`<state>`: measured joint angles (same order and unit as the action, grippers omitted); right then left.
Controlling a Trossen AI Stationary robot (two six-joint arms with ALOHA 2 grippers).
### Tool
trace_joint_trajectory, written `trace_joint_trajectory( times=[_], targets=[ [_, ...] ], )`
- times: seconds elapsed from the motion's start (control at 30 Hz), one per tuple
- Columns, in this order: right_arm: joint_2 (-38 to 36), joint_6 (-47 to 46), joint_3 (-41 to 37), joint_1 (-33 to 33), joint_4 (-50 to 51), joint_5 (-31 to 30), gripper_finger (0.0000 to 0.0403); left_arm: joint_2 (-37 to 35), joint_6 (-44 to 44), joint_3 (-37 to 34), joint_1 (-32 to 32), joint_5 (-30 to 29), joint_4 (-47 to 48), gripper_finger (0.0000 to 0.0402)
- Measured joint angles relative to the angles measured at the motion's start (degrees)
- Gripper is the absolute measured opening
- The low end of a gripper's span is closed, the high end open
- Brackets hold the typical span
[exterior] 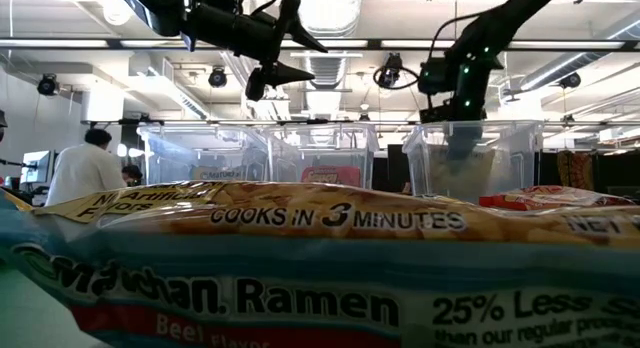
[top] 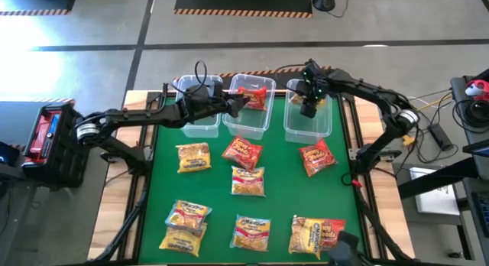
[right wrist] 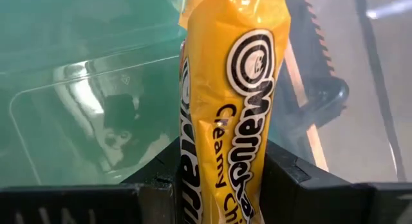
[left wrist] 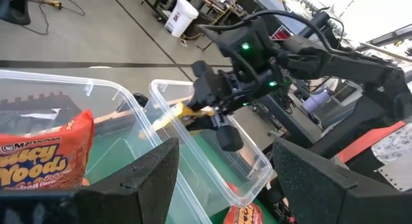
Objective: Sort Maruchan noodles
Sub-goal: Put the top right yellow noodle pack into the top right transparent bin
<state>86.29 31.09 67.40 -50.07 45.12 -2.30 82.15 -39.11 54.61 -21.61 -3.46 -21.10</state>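
Right claw (right wrist: pixel 219 179) pinching a yellow Maruchan packet (right wrist: pixel 232 89) over the right-hand clear bin (top: pixel 307 117), left claw (top: pixel 238 102) spread wide and empty above the middle bin (top: pixel 250 122), more packets across the green surface (top: pixel 283 186)

Up top, the high camera looks straight down on the whole green table (top: pixel 279 163) and its three clear bins (top: pixel 307 122), while the low one sits at tabletop level, a ramen packet (exterior: pixel 320 263) pressed right against its lens, facing those same bins. The left wrist camera looks across the bins at the other arm; the right wrist camera stares point-blank down into one bin.
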Motion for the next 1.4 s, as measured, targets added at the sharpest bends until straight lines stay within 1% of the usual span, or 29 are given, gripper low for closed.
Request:
trace_joint_trajectory(
  times=[0.23, 0.37, 0.5, 0.73, 0.83, 1.1, 1.23, 1.4],
  targets=[
    [3.42, 2.00, 2.31, -0.68, 0.48, 0.35, 0.0123, 0.00, -1.30, 0.00, 0.00, 0.00, 0.00, 0.0233],
    [3.52, 2.10, 2.40, -1.23, 0.79, 2.04, 0.0123, 0.00, -1.71, 0.00, 0.00, 0.00, -0.04, 0.0233],
    [3.26, 2.17, 2.38, -2.20, 2.06, 5.38, 0.0123, 0.04, -1.72, 0.00, 0.00, -0.07, -0.48, 0.0233],
    [3.27, 2.15, 2.36, -3.55, 2.09, 5.41, 0.0125, 0.04, -1.73, 0.00, 0.00, -0.31, -0.63, 0.0233],
    [3.58, 1.77, 2.29, -3.49, 2.13, 5.37, 0.0135, 0.04, -1.73, 0.00, 0.00, -0.36, -0.67, 0.0233],
    [3.73, -3.53, 2.27, -3.47, 2.03, 5.28, 0.0175, 0.04, -1.95, 0.00, 0.00, -0.50, -0.79, 0.0233],
    [3.73, -3.04, 2.23, -3.47, 1.32, 5.03, 0.0199, 0.04, -2.14, 0.00, 0.00, -0.51, -0.79, 0.0233],
    [3.80, -1.21, 2.28, -3.47, -0.15, 3.21, 0.0205, 0.04, -2.17, 0.00, 0.00, -0.50, -0.76, 0.0233]
  ],
)
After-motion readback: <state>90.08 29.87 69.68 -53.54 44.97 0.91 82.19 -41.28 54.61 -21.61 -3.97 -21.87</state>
